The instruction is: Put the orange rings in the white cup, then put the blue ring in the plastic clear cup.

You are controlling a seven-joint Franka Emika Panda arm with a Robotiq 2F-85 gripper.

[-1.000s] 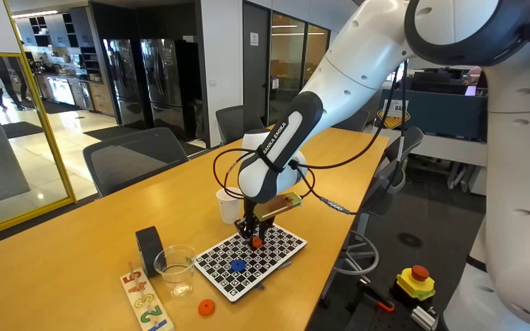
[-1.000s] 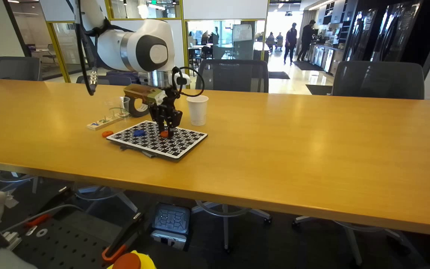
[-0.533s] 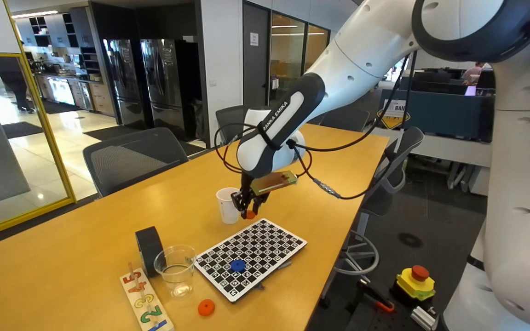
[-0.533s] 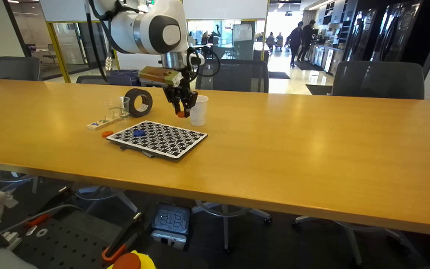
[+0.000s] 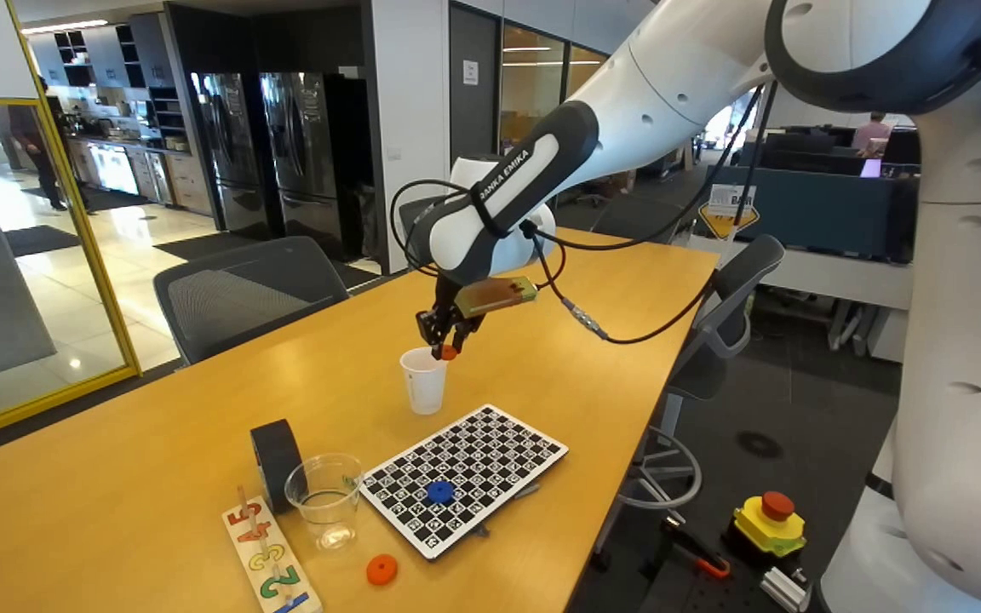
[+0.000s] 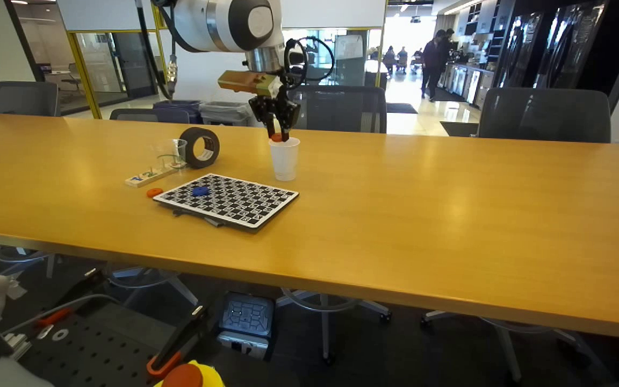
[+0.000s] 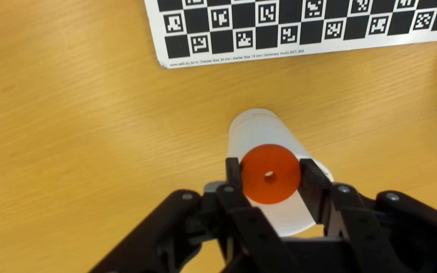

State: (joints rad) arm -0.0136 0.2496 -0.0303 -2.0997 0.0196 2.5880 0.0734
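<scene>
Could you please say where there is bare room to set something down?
In an exterior view, the wooden table is bare to the right of the opaque white cup and black-and-white checkered board. Crowded: around the transparent plastic cup, black tape roll and numbered wooden strip.

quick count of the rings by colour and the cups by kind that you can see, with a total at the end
Orange rings: 2 (one held in the gripper, one on the table)
Blue ring: 1 (on the checkered board)
White cup: 1
Clear cup: 1
Total: 5
</scene>
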